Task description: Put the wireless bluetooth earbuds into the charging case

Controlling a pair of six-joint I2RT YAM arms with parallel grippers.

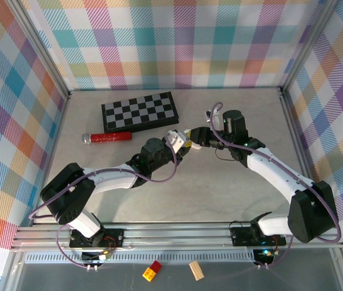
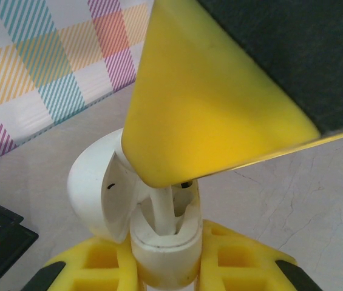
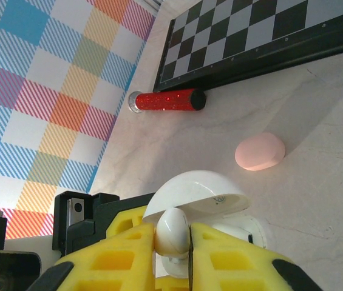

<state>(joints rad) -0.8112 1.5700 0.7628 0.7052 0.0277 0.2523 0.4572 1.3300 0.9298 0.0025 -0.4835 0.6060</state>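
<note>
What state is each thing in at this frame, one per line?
white charging case: lid open, clamped in left gripper
white earbud: pinched in right gripper, at the case's mouth
pink case: shut, lying on the table
red tube: lying on its side
chessboard: flat on the table

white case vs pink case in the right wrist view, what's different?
Lid: the white case is open; the pink case looks shut.
Support: the white case sits clamped in the left gripper; the pink case lies loose on the table.
The right gripper holds an earbud at the white case, away from the pink case.
Both are smooth rounded cases.
</note>
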